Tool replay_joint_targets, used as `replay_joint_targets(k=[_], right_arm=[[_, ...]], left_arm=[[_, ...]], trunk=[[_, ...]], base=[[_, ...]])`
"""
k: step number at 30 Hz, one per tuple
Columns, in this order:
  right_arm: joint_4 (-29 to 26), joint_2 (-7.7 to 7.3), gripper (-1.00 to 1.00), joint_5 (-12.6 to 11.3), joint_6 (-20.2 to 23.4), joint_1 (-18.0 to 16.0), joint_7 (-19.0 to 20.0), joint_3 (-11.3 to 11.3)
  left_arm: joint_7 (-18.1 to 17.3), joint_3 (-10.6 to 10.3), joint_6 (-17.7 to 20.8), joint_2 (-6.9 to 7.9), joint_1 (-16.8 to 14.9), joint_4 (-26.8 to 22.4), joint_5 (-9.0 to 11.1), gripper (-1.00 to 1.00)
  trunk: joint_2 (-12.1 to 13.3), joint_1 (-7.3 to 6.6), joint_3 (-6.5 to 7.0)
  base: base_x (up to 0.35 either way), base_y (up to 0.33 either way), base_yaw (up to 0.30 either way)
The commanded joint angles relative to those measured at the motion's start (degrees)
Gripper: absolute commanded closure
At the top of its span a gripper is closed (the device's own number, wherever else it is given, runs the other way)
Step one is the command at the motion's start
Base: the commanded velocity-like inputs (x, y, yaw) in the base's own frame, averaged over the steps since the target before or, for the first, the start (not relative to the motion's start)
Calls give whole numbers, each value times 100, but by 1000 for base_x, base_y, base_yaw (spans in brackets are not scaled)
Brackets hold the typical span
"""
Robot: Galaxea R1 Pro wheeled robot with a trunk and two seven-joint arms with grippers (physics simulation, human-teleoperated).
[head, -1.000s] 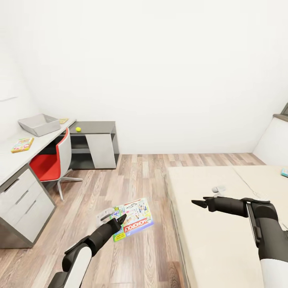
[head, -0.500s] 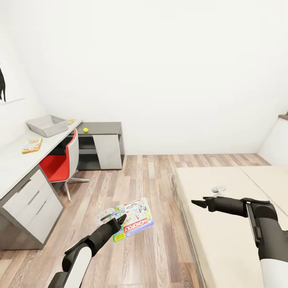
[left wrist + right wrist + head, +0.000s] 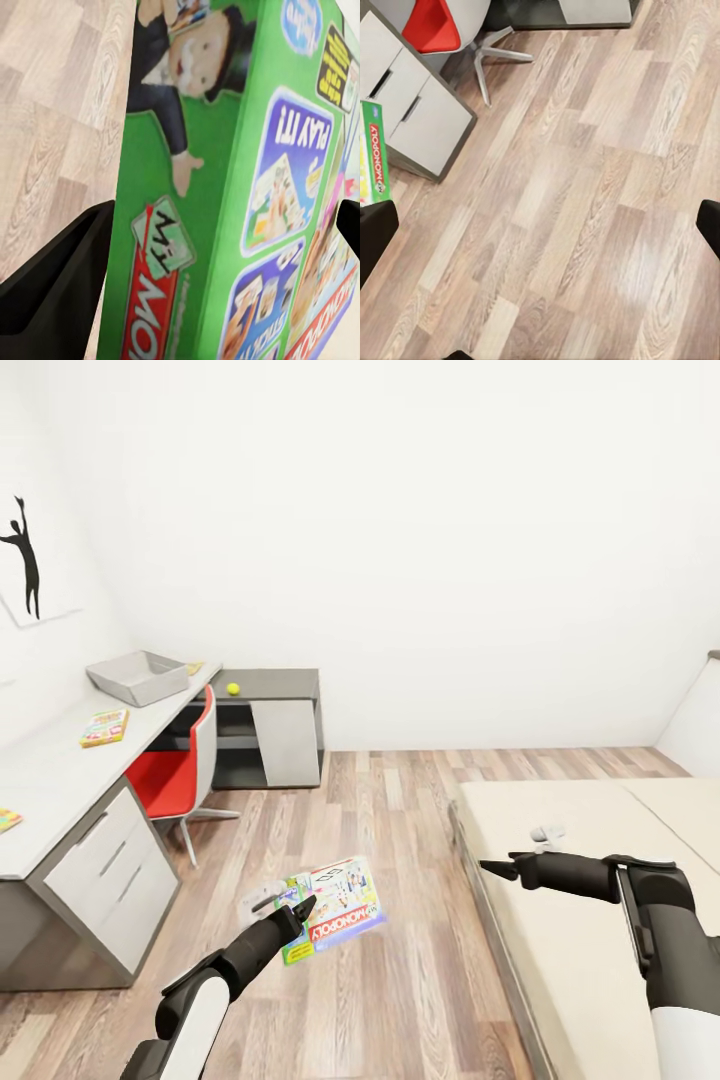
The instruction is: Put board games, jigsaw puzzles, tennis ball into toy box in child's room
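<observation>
Since the earlier pictures the whole head view has swung toward the robot's left: more of the worktop (image 3: 60, 790) and a wall picture (image 3: 30, 560) of a black figure now show, while the bed (image 3: 590, 920) has slid toward the right edge. That is the camera turning; both arms sit at the same spots in the picture as before.

The left claw (image 3: 290, 910) is pinched on the Monopoly board game (image 3: 335, 908), holding it up over the wooden floor (image 3: 400, 810) between worktop and bed. In the left wrist view the green box (image 3: 225, 195) fills the space between the two dark fingers (image 3: 52, 277), which press against its sides. The right claw (image 3: 497, 868) reaches out over the near edge of the bed with nothing in it; in the right wrist view its finger tips (image 3: 375, 232) stand far apart at the two sides, so it is spread wide.

Counted on the worktop: one grey toy box (image 3: 138, 678) at the far end, one tennis ball (image 3: 233, 688) on the darker section just beyond it, one flat colourful box (image 3: 104, 727) nearer the middle, one yellowish item (image 3: 194, 668) just behind the toy box, too small to identify, and the corner of one more colourful box (image 3: 6, 820) at the picture's left edge. One red chair (image 3: 175, 775) stands at the worktop.
</observation>
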Motion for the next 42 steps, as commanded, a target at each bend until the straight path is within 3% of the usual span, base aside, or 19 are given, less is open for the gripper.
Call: replay_joint_targets(k=[1,5,9,20,42], right_arm=[[2,-8,-100,54,22,-8,55,-10],[25,-33,-100,56,-30,-8,57,-11],[148,13,-100,72,-86,-115,62,-115],[148,13,-100,72,-86,-115,62,-115],[148,13,-100,72,-86,-115,62,-115]], left_arm=[[55,-4,19,1,-5,-9,57,100],[54,-4,19,1,-5,-9,47,100],[-18,-112,-20,-111,125,-137,77,100],[-18,-112,-20,-111,458,-487,71,100],[-18,-112,-20,-111,458,-494,71,100]], trunk=[[-13,4,-12],[-13,4,-10],[-13,4,-10],[-13,4,-10],[-13,4,-10]], base=[[32,291,0],[65,291,0],[0,0,0],[0,0,0],[0,0,0]])
